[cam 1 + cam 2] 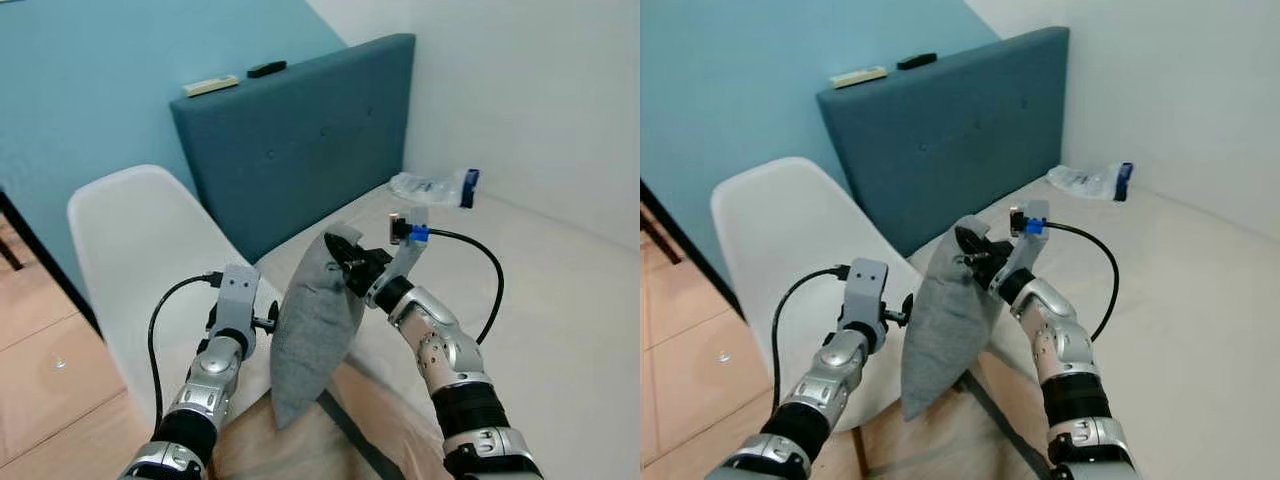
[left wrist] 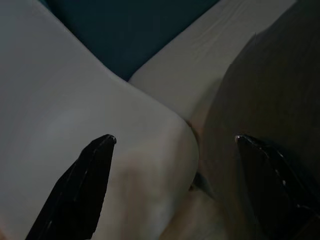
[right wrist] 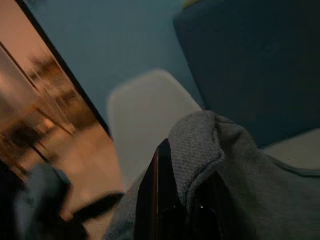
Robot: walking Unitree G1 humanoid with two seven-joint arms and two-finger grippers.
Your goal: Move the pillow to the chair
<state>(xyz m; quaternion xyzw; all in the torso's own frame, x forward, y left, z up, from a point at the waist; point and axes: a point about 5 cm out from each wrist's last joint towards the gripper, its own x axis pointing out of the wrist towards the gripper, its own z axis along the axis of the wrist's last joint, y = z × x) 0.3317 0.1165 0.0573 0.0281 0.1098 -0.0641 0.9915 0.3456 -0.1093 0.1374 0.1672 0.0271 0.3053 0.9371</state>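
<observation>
A grey pillow (image 1: 315,330) hangs upright in the air between my two arms, over the near edge of the bed. My right gripper (image 1: 345,262) is shut on its top corner, and the fabric bunches around the black fingers (image 3: 155,200). My left gripper (image 2: 175,137) stands open beside the pillow's left face, one finger (image 2: 85,175) over the chair seat and the other against the pillow (image 2: 270,90). The white shell chair (image 1: 130,250) stands just left of the bed, its seat under my left arm (image 1: 225,340).
A blue padded headboard (image 1: 300,140) stands behind the chair, with a black remote (image 1: 266,68) and a pale remote (image 1: 210,86) on top. A plastic bag (image 1: 435,186) lies on the cream bed (image 1: 560,300). Tiled floor (image 1: 40,370) lies to the left.
</observation>
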